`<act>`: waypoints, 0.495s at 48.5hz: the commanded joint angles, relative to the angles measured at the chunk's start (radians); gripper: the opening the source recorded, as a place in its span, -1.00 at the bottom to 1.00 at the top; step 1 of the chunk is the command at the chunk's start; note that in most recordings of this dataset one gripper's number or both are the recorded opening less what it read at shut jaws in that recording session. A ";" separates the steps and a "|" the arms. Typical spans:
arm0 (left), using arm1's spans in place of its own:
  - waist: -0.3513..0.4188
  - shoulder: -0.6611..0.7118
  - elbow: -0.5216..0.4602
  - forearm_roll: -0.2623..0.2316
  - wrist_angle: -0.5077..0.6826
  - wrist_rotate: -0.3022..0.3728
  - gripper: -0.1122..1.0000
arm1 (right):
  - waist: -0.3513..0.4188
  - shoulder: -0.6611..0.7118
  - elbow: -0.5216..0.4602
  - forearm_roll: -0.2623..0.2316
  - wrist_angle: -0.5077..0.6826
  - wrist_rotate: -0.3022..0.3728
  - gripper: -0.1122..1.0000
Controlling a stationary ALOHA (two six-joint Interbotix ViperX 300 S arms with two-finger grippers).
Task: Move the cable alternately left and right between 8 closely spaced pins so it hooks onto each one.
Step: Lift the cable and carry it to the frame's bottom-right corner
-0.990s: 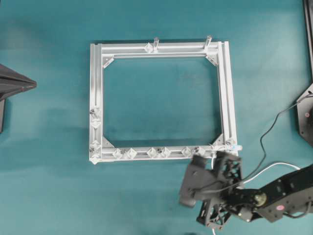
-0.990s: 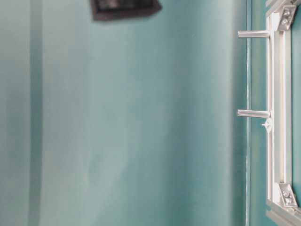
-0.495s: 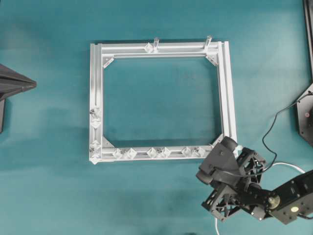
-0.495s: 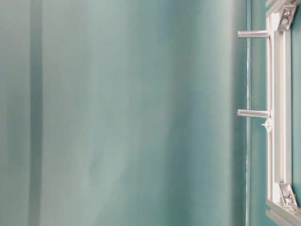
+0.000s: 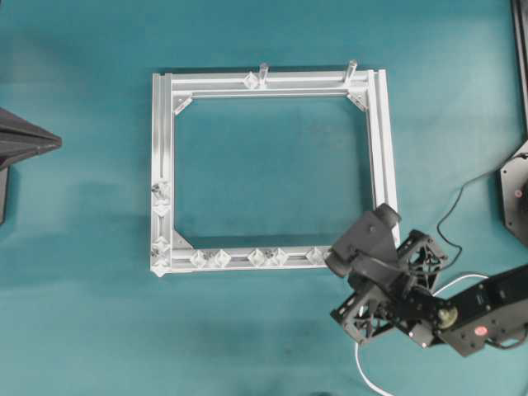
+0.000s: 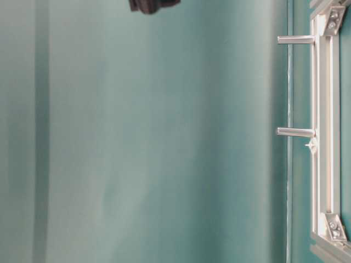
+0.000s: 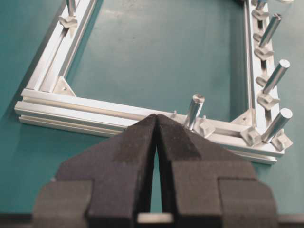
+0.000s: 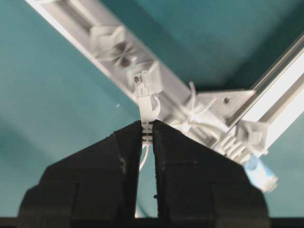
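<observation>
- Right gripper (image 8: 147, 124): jaws pinched together on the cable (image 8: 148, 102) just behind its whitish plug, seen in the right wrist view. The plug tip points at the frame rail and sits at or just beside one translucent pin; contact cannot be confirmed.
- In the overhead view the right gripper (image 5: 345, 257) sits over the lower right corner of the aluminium frame (image 5: 162, 148), covering the right end of the bottom rail.
- Cable, overhead view: a white length (image 5: 367, 376) trails from under the right arm to the bottom edge of the picture.
- Pins (image 5: 256, 257): a row of small diamond-shaped studs along the bottom rail. No cable is visible around those that are exposed.
- Left gripper (image 7: 156, 124): jaws together, nothing between them. It hangs in front of the middle of the near rail in the left wrist view, apart from the cylindrical posts (image 7: 194, 110).
- Table-level view: only a rail with two posts and a dark part of the robot at the top edge are shown.
</observation>
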 commanded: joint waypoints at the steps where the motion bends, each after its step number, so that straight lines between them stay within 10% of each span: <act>1: 0.003 0.006 -0.009 0.000 -0.005 -0.011 -0.80 | -0.008 -0.029 -0.003 -0.006 0.003 -0.002 -0.64; 24: 0.003 0.006 -0.009 0.000 -0.005 -0.023 -0.80 | -0.009 -0.083 0.060 -0.003 0.000 0.002 -0.64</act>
